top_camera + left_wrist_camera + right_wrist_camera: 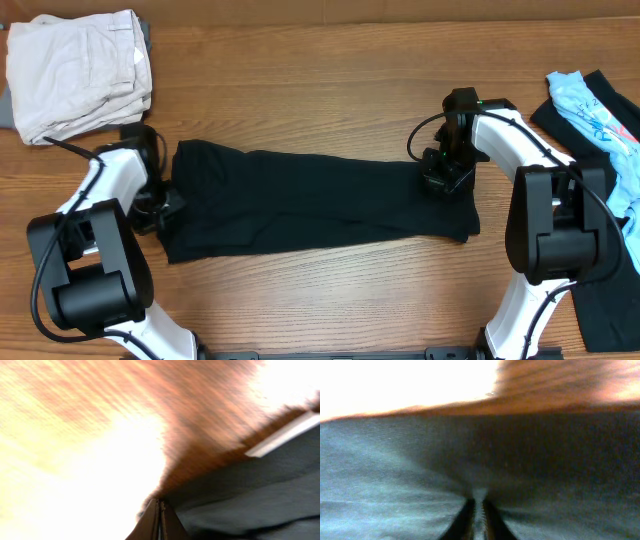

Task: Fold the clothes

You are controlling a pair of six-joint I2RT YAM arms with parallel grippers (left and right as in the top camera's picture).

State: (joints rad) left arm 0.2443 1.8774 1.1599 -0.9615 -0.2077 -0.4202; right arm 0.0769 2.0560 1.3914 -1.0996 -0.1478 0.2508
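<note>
Wooden table [320, 90], black garment [320, 205] stretched flat across the middle.
Was pinched at its left edge by the closed left gripper [159, 512], at its right end by the closed right gripper [477, 510]; lay between cream pile [80, 70] and blue printed piece [595, 110].

Place: you are working a lab-style robot bench.
Surface: plain wood-grain surface [320, 80].
Arms: your left arm [88, 262] and right arm [548, 225] stand at its near edge.
Cloth: black garment [320, 200] spread between them; cream pile [80, 70] and light blue piece [590, 105] at the far corners.
</note>
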